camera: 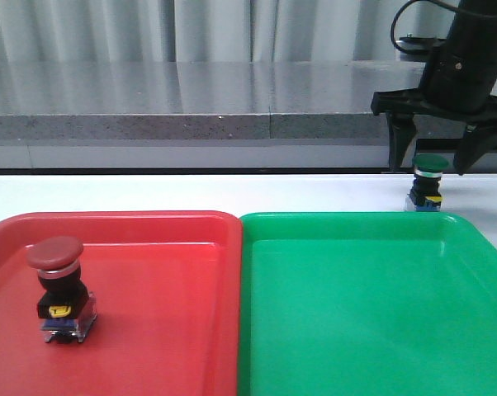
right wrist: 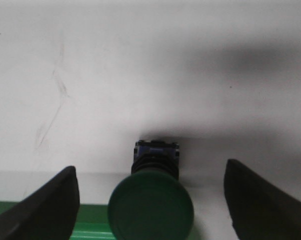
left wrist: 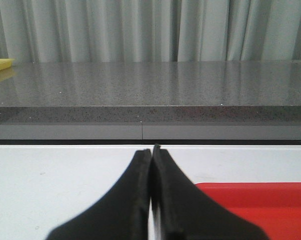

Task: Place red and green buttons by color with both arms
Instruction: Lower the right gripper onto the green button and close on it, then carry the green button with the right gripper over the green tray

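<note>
The red button [camera: 60, 285] stands upright in the red tray [camera: 166, 330], at its left side. The green button [camera: 427, 183] stands upright on the white table just behind the green tray [camera: 372, 313], near the tray's far right corner. My right gripper [camera: 428, 169] is open and hangs just above the green button, one finger on each side, not touching it. In the right wrist view the green cap [right wrist: 150, 210] lies between the spread fingers [right wrist: 50, 207]. My left gripper [left wrist: 151, 150] is shut and empty over the white table; it does not show in the front view.
The two trays sit side by side at the table's front. A grey stone ledge [camera: 191, 103] runs along the back of the table, with curtains behind. A corner of the red tray [left wrist: 260, 200] shows in the left wrist view.
</note>
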`<state>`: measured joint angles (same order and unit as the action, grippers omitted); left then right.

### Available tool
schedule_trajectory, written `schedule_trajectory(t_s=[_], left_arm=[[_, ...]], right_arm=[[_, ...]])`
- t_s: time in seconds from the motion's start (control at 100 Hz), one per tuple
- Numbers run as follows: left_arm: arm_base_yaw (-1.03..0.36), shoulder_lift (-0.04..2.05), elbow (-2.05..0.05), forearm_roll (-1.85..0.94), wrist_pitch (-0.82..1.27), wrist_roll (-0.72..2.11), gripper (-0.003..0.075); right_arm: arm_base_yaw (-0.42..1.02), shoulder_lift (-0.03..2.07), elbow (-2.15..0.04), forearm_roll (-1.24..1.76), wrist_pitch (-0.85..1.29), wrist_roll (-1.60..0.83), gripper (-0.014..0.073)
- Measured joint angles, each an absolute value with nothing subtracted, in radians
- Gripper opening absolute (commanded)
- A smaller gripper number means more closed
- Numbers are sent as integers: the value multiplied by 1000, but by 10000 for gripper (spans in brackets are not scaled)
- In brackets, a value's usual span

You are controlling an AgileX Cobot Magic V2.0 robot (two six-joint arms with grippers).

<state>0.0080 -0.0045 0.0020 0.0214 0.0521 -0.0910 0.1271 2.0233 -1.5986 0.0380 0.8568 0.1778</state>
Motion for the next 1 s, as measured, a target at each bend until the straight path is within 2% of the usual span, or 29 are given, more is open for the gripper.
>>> schedule_trajectory(t_s=[0.09, 0.14, 0.29, 0.4, 0.73, 1.0], left_arm=[[8, -5, 2, 21, 52, -91, -20], [8, -5, 2, 21, 52, -91, -20], [8, -5, 2, 21, 52, -91, -20], [8, -5, 2, 21, 52, -91, -20], [8, -5, 2, 21, 52, -91, -20], [8, -5, 2, 21, 52, -91, -20]], right_arm=[[127, 2035, -1607, 38, 867, 178, 565], [127, 2037, -1609, 38, 869, 178, 510], [127, 2037, -1611, 40, 885, 178, 263], [127, 2037, -1611, 40, 896, 176, 168], [143, 1949, -1611, 10, 917, 176, 145], [241, 1787, -1568, -12, 952, 248, 145]])
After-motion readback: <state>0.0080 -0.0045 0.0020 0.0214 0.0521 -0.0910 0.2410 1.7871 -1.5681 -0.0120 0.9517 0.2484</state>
